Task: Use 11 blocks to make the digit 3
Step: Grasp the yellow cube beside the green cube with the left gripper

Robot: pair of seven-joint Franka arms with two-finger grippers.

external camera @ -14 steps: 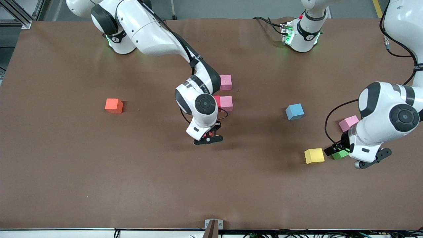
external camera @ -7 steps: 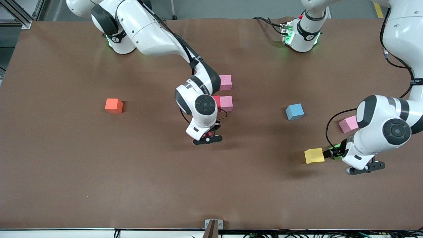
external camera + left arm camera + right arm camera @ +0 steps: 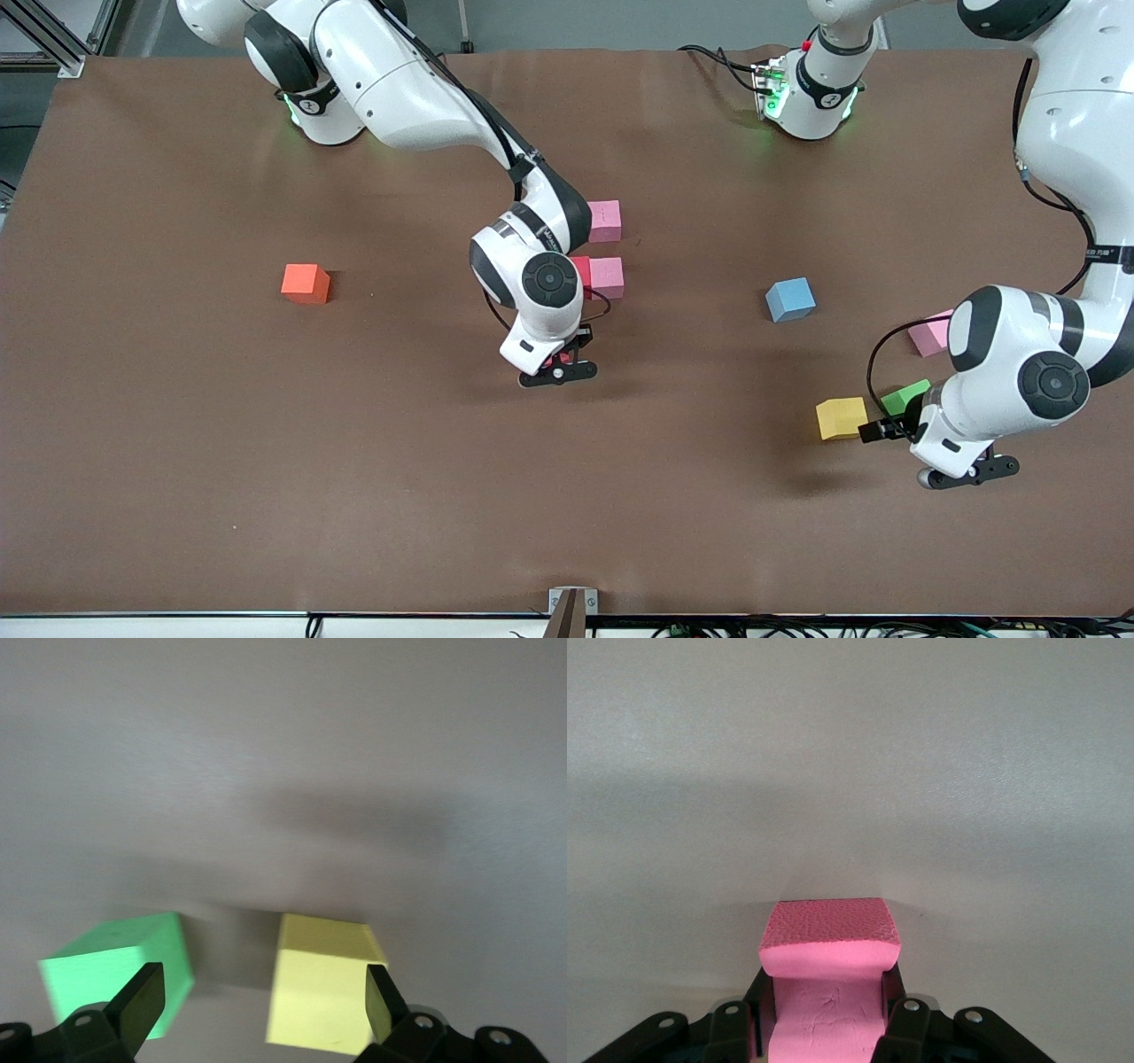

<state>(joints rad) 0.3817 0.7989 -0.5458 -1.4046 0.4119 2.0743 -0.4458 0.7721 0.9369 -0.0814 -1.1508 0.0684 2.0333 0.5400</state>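
Front camera is sitting high, looking down across the whole bench point(image 3: 177, 496) toward both arm bases. Wrist cameras are looking close past their own claws; the left one is sharing the yellow block point(image 3: 842, 417) point(image 3: 323, 983) and green block point(image 3: 905, 395) point(image 3: 115, 970) with it.

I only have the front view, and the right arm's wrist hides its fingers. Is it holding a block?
Observer: Yes. The right wrist view shows the right gripper shut on a pink block, which is squeezed between the fingers.
Operator: Is the left gripper on the yellow block yet?
Observer: No. The left wrist view shows the left gripper open and holding nothing. The yellow block lies ahead of it, close to one finger.
Operator: And the green one?
Observer: The green block sits by the other finger, apart from the yellow block, with bare table between them.
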